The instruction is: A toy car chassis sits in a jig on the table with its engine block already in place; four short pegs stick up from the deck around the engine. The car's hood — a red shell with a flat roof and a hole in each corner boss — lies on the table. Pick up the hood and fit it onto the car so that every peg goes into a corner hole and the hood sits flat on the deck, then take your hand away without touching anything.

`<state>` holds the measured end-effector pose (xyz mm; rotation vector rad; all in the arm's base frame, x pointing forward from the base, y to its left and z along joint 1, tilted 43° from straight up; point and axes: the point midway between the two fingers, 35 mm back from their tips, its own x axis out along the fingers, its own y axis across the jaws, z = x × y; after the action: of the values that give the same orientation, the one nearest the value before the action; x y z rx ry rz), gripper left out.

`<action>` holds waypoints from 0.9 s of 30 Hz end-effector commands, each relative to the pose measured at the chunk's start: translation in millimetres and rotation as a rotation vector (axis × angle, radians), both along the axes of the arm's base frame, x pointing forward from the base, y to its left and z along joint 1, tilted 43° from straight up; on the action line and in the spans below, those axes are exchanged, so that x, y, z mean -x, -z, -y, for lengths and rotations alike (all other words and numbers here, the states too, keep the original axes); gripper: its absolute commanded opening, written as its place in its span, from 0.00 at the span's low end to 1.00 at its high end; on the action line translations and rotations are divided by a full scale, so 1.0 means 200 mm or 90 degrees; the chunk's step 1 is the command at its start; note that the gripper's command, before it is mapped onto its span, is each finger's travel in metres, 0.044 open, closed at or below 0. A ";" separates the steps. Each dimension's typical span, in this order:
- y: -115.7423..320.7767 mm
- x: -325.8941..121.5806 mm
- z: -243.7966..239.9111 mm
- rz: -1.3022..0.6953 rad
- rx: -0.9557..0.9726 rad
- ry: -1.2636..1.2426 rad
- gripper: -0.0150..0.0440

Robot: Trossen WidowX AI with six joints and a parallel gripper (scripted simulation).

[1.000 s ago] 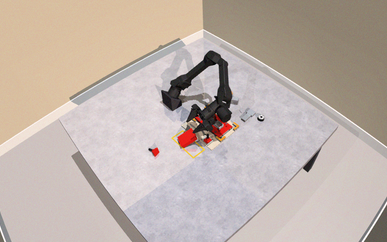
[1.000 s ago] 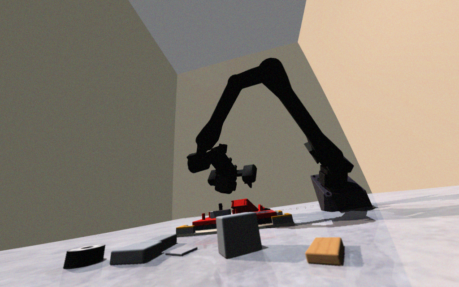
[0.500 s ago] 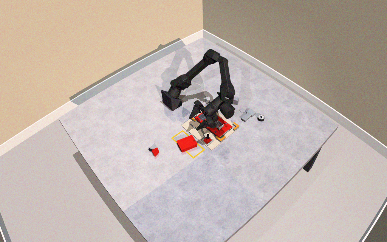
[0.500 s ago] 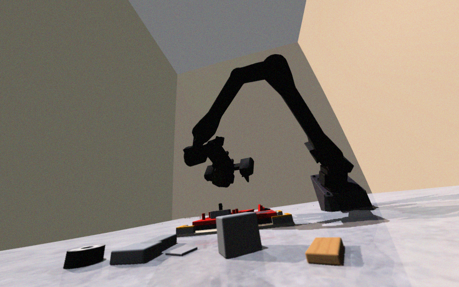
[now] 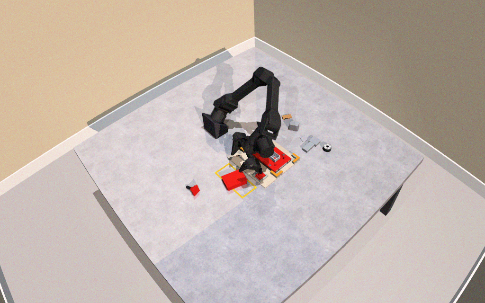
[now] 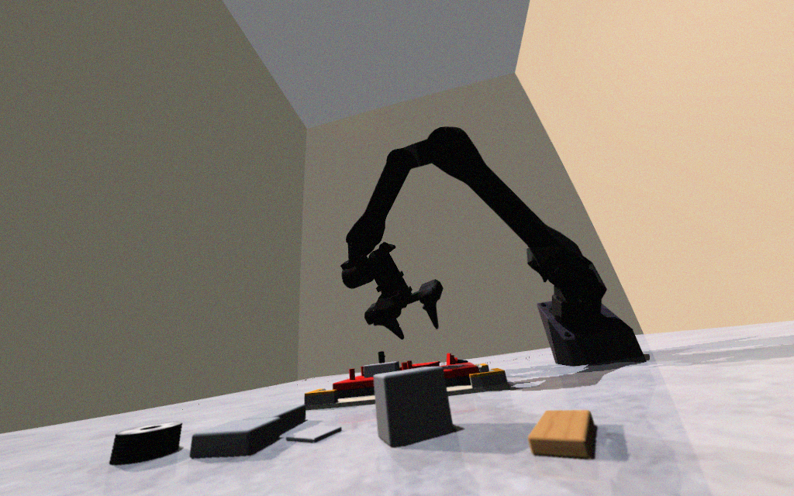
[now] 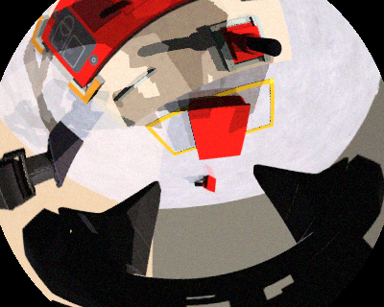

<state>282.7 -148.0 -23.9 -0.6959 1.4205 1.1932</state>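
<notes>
The hood [image 5: 234, 179] [image 7: 219, 131] is a red shell. It lies on the table beside the jig, across the yellow outline, with a smooth closed face up; its corner holes are hidden. The red chassis [image 5: 282, 162] [image 6: 350, 384] [image 7: 85, 74] sits in the jig [image 5: 268, 183] with the grey engine block [image 5: 274, 156] [image 6: 380, 370] on its deck. Some pegs [image 6: 351, 373] show; the arm hides part of the deck. My gripper [image 5: 238, 162] [image 6: 419, 332] [image 7: 207, 177] is open and empty. It is above the jig's hood-side end, clear of the hood.
The yellow outline [image 5: 242, 196] [image 7: 273, 103] surrounds part of the hood. A black-handled red piece [image 5: 260, 175] [image 7: 242, 43] stands in a holder on the jig board. Another small red-and-black piece [image 5: 194, 189] [image 7: 210, 183] lies beyond the hood. Grey blocks [image 5: 293, 125] [image 6: 412, 403], an orange block [image 5: 286, 116] [image 6: 561, 432] and a black-and-white disc [image 5: 327, 147] [image 6: 146, 445] lie beyond the chassis.
</notes>
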 end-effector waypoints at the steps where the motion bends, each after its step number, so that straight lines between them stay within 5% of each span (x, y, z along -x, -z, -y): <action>1: 0.07 0.00 0.05 0.051 -0.133 0.028 1.00; 7: 0.16 -0.01 0.15 0.202 -0.323 0.091 1.00; 27: 0.19 -0.01 0.13 0.208 -0.328 0.094 1.00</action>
<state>285.1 -177.0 -60.4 -0.3990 0.8310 1.2007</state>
